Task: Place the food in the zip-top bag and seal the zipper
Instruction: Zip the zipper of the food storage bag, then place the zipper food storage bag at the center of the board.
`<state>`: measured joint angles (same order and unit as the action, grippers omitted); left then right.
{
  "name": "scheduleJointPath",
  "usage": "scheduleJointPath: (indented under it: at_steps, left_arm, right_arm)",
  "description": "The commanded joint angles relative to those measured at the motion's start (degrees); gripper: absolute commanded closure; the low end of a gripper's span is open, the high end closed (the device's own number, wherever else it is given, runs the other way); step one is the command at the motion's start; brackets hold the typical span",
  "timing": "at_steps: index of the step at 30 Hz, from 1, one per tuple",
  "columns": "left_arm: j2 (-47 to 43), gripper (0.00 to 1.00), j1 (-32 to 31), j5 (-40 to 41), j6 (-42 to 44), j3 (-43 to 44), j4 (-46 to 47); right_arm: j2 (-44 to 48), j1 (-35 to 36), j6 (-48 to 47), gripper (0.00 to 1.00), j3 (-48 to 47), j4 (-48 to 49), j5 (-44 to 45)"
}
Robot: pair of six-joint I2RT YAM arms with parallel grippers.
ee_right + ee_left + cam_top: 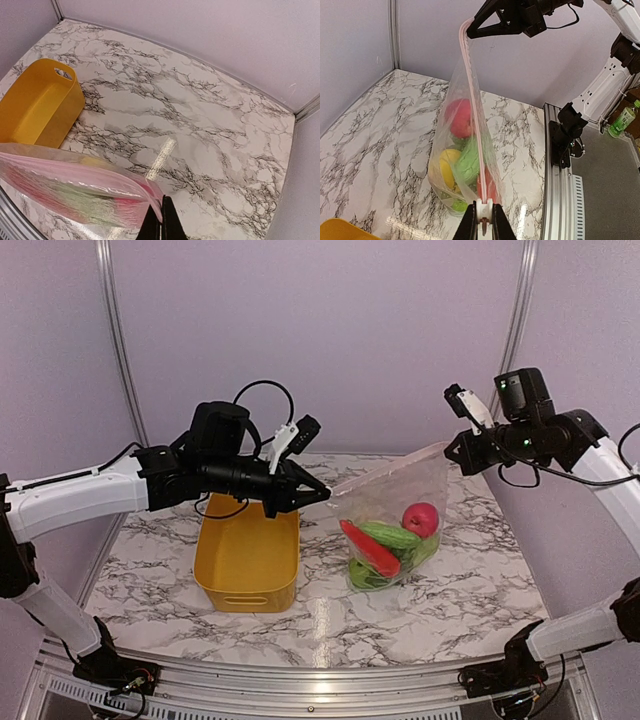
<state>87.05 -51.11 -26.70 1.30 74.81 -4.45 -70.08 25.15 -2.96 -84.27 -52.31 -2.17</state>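
Bag (420, 480) of food (385, 537) hanging at 3 o'clock from the yellow tub (245, 592), its zipper (390, 469) drawn taut between left gripper (323, 496) and right gripper (449, 448), each pinched closed on one end, presumably to straighten it for sealing.

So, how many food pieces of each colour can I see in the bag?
Red: 2, apple and long red piece
Green: 2 at least, cucumber and a lower green piece
Yellow: 1, lemon
Total: 5 visible in the zip-top bag
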Motion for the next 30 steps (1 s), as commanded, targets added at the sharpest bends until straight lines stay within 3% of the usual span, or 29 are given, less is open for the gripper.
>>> scheduleJointPath:
  at_steps: [1, 6, 12, 16, 19, 21, 24, 26, 29, 30]
  left_arm:
    - [0.74, 1.0, 0.75, 0.69, -1.78, -0.53, 0.47]
    - [8.56, 0.98, 1.81, 6.17, -3.91, 7.27, 3.91]
    - [16.1, 0.98, 4.67, 7.07, -3.94, 20.86, 7.02]
    - [17.02, 0.98, 6.39, 5.59, -4.63, 22.7, 8.59]
    - [16.33, 0.95, 6.83, 4.27, -5.11, 20.09, 9.31]
    - [15.66, 0.79, 6.81, 2.19, -5.68, 17.08, 10.2]
    - [12.19, 0.49, 6.36, 1.15, -6.68, 11.79, 12.51]
    - [9.22, 0.42, 5.81, 2.63, -5.71, 9.74, 12.39]
    - [5.14, 0.23, 5.67, 6.85, -5.64, 8.52, 10.89]
    - [4.03, 0.08, 5.67, 8.86, -5.8, 8.32, 10.09]
  right_arm:
    - [-0.58, -2.03, 1.23, 1.0, 0.28, 3.87, 3.41]
    - [-3.79, -2.1, 1.77, 1.0, -1.46, 9.03, 2.79]
    - [-11.21, -2.03, 1.99, 1.0, -11.94, 12.21, 0.13]
    - [-11.67, -2.04, 2.08, 1.0, -13.94, 12.54, 1.65]
    - [-10.01, -2.04, 2.15, 1.0, -10.25, 13.07, 1.84]
    - [-8.42, -2.03, 2.55, 0.93, -6.2, 13.46, 0.76]
    - [-5.87, -2.03, 3.92, 0.67, -3.13, 12.21, -2.9]
    - [-3.93, -2.03, 4.99, 0.47, -3.67, 11.37, -4.77]
    - [-0.9, -2.1, 6.92, 0.29, -5.07, 11.76, -4.32]
    - [-0.15, -2.04, 7.51, 0.23, -5.11, 12.14, -3.13]
